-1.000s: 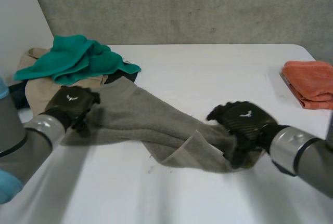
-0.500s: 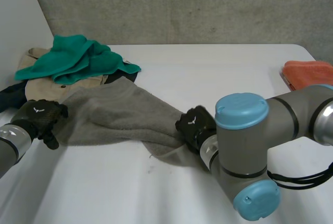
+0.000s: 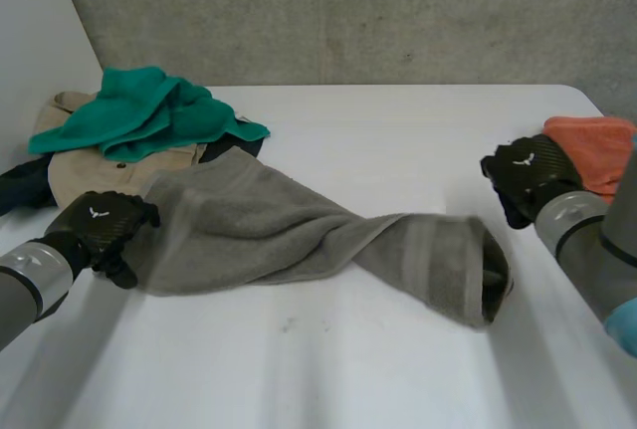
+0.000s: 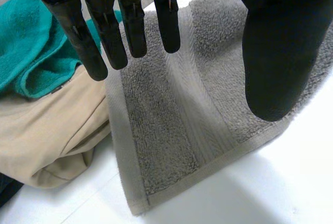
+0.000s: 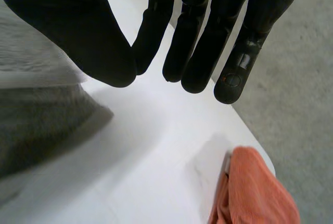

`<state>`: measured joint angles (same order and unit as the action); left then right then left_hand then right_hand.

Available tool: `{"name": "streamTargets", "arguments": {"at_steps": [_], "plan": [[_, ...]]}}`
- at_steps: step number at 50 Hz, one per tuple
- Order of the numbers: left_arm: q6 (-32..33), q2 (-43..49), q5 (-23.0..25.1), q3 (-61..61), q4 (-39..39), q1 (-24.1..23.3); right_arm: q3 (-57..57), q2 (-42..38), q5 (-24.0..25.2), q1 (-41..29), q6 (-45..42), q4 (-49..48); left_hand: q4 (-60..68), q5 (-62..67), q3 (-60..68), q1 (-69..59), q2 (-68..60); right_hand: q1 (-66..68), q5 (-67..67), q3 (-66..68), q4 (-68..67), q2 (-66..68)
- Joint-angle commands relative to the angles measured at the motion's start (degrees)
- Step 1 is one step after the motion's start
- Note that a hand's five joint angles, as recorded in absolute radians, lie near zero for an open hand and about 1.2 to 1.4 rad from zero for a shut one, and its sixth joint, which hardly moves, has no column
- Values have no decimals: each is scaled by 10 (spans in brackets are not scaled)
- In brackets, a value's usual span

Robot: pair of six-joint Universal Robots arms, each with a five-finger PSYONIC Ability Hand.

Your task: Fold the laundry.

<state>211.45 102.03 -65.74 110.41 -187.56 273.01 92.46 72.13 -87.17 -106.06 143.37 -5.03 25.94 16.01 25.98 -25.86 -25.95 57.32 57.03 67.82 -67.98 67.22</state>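
Note:
A grey towel (image 3: 299,230) lies stretched across the white table (image 3: 398,130), loosely twisted, its right end (image 3: 486,280) rolled into a tube. My left hand (image 3: 100,230) rests at the towel's left end. In the left wrist view its fingers (image 4: 135,21) hang straight above the towel's hemmed corner (image 4: 171,115), with the thumb apart, and they grip nothing. My right hand (image 3: 528,175) is off the towel, to the right of its rolled end and beside the orange cloth. In its own view the fingers (image 5: 197,37) curl in against the thumb with nothing between them; the grey towel (image 5: 36,125) lies beside it.
A folded orange cloth (image 3: 597,150) (image 5: 255,193) sits at the table's right edge. At the back left lies a pile with a teal cloth (image 3: 149,115) (image 4: 26,52) on a beige garment (image 3: 80,165) (image 4: 57,135), touching the towel's left end.
My right hand has let go of the towel's right end and swung right, to the orange cloth. The towel now lies drawn out longer. My left hand has shifted a little along the left end.

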Motion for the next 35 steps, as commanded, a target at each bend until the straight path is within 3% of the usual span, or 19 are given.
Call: {"name": "streamTargets", "arguments": {"at_steps": [1, 11, 15, 19, 26, 35], "plan": [[0, 3, 3, 0, 1, -1, 18, -2, 12, 12, 1, -8, 31, 30, 31, -32, -31, 227, 130, 122, -120, 128], [9, 3, 5, 16, 0, -10, 15, -6, 14, 38, 9, -37, 45, 44, 44, -45, -45, 227, 130, 122, -120, 128], [43, 2, 4, 17, 0, -1, 22, 5, 26, 34, 37, -23, 43, 42, 42, -44, -43, -246, -343, -351, 352, -345], [92, 5, 0, 17, 0, 10, 2, 27, 52, 30, 80, 46, 43, 42, 42, -44, -43, -349, -446, -454, 456, -448], [139, 48, 1, 8, -1, 19, -38, 11, 100, 16, 136, 167, 45, 44, 44, -45, -45, -382, -479, -487, 488, -481], [141, 98, 3, -13, -9, 17, -61, -29, 65, -40, 136, 130, 85, 84, 84, -86, -85, -366, -464, -471, 473, -465]]}}
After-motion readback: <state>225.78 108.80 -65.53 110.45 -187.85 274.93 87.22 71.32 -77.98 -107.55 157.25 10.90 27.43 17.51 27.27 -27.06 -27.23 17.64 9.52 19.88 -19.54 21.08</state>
